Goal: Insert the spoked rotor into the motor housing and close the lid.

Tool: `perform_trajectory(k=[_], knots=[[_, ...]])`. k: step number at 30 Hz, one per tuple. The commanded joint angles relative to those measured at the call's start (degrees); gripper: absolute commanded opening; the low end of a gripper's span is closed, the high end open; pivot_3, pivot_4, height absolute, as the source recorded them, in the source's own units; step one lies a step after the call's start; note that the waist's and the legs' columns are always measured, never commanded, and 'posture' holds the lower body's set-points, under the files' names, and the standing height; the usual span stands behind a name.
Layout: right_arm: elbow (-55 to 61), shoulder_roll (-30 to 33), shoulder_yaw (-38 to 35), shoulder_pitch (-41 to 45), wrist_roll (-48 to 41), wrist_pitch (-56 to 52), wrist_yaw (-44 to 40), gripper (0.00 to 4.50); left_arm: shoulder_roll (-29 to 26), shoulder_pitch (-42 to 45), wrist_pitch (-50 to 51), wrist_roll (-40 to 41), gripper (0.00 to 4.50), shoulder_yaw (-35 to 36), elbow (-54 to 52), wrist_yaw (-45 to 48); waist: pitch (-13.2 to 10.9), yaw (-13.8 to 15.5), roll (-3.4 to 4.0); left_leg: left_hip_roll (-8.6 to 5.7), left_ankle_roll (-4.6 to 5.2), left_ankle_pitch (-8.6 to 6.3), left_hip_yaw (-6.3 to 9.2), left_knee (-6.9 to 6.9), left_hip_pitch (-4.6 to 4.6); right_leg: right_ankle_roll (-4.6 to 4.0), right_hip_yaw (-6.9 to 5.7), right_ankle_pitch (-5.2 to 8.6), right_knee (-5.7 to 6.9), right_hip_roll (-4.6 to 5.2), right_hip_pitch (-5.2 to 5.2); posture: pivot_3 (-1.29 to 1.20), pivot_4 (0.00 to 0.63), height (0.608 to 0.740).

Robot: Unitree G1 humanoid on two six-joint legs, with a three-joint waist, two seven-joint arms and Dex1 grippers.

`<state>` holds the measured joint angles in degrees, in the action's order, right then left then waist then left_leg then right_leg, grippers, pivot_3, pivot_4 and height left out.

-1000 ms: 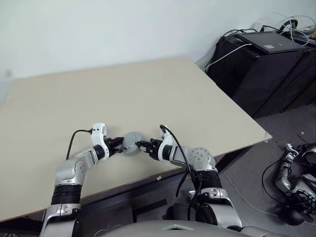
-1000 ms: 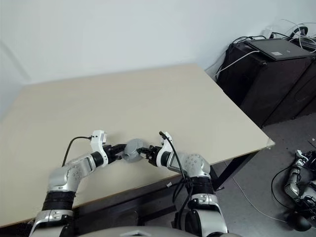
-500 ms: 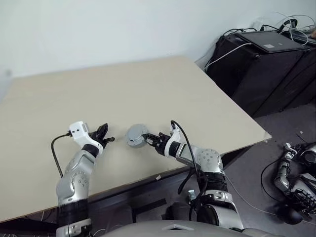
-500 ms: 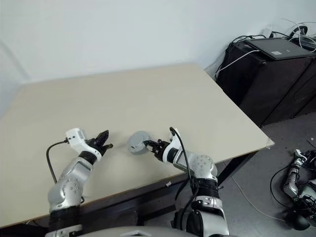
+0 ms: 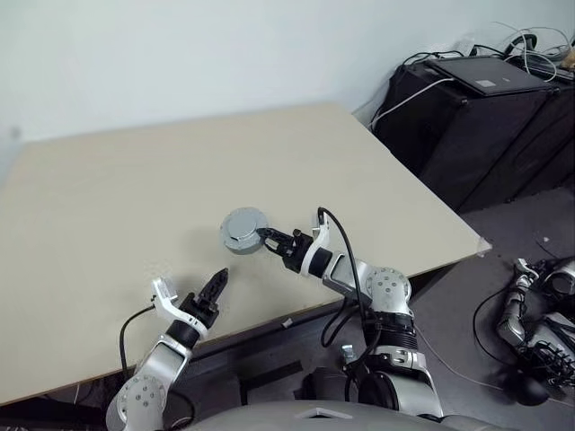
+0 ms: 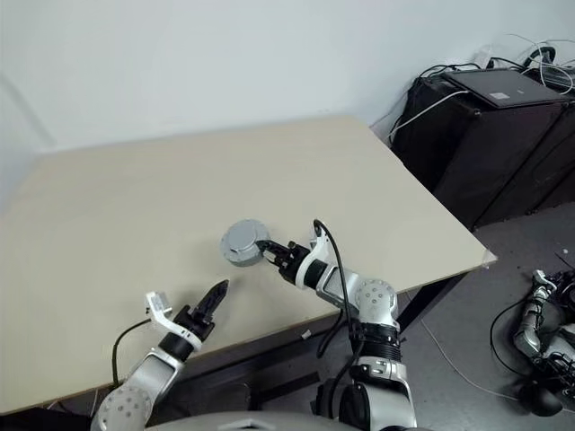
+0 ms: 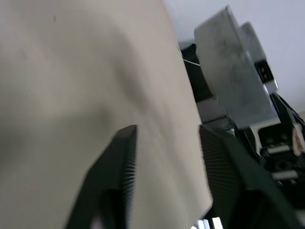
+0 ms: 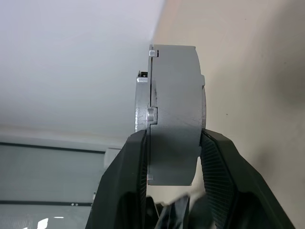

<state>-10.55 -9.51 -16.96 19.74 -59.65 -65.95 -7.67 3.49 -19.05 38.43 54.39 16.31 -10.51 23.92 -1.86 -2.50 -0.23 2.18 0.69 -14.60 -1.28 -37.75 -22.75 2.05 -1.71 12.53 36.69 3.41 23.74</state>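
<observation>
Right gripper (image 5: 266, 237) clamped on the closed motor assembly, 2 black ribbed fingers (image 8: 131, 171) pinching it across its thickness. Held up over the tan table (image 5: 135, 180), round face toward the head camera.

Motor housing (image 8: 174, 114): thick matte grey cylinder, smooth machined wall, small raised tab at the seam. Lid (image 8: 141, 102) seated flat against it, thinner brighter metal disc, small notch block at its edge. Round, dull silver in the eye views (image 6: 244, 242). Spoked rotor hidden, presumably inside; windings hidden too.

Left gripper (image 5: 214, 287) empty, fingers apart in the wrist view, low near the table's front edge, well apart from the assembly. Finger pads (image 7: 125, 162) finely ribbed black plastic. Blurred in the left wrist view; grey slab (image 7: 233, 71) past the table edge hard to identify.

Table top matte, plain, slightly scuffed. Black cabinet (image 5: 476, 117) at right with a laptop (image 5: 490, 76) and white cables (image 5: 530, 45) on top, partly cut off by the frame.
</observation>
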Motion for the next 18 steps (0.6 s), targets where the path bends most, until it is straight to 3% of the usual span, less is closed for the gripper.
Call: perform_trajectory(k=[1,4,18], knots=[[3.38,-5.40,2.17,-2.88,-3.47,-0.75,-1.44,1.30,0.61,-0.62,1.39,5.55,3.55,0.03,-2.51,1.71,-0.03,0.02,-0.01,0.00,0.01,0.00,0.00,0.00,-0.02,0.00,0.00,0.00,-0.01,0.00,0.00,0.00,0.000,0.740],[3.58,-4.97,2.11,-2.98,-3.71,-1.59,-1.43,1.30,1.02,-1.29,1.82,9.10,4.50,0.50,-2.63,2.28,-0.05,0.03,0.02,0.00,0.01,-0.01,0.01,0.00,-0.05,0.00,-0.01,0.00,-0.02,0.00,0.03,0.00,0.000,0.740],[5.00,-3.84,3.09,-5.21,-3.69,-8.93,-0.78,1.30,4.29,-3.14,1.98,23.92,4.50,0.05,0.07,-0.65,-0.06,-0.01,0.02,-0.01,0.02,-0.02,0.01,0.00,-0.07,-0.01,0.00,0.00,-0.09,0.01,0.02,0.00,0.000,0.740]])
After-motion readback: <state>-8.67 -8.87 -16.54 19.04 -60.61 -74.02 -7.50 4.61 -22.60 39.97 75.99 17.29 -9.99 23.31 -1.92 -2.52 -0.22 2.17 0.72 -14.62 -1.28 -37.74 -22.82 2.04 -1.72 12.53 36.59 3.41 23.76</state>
